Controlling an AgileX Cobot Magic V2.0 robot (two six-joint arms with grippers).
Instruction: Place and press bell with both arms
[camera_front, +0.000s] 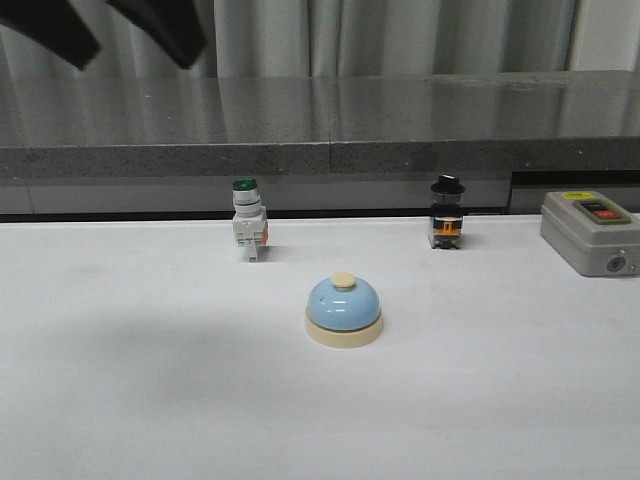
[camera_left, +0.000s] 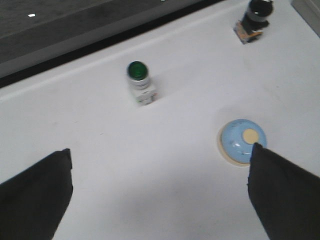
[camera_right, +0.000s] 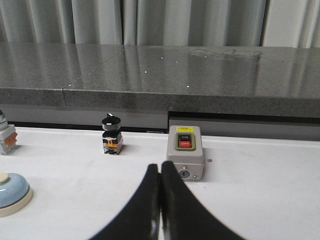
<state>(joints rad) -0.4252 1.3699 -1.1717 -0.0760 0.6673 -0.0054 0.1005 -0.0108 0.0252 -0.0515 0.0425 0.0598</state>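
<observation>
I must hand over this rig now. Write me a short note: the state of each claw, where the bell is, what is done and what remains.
Left claw: open, empty, raised above the table.
Right claw: shut, empty, raised over the table, pointing toward the grey on/off switch box.
Bell: upright on the table, mid-front, nothing touching it; the green-capped switch and black-capped switch stand behind it.
Done: bell appears placed.
Left: no press visible now; whether it was rung cannot be told.

lab test bench | white table (camera_front: 120, 380), grey counter (camera_front: 300, 120), curtains (camera_front: 400, 35), switch box (camera_front: 590, 232)
</observation>
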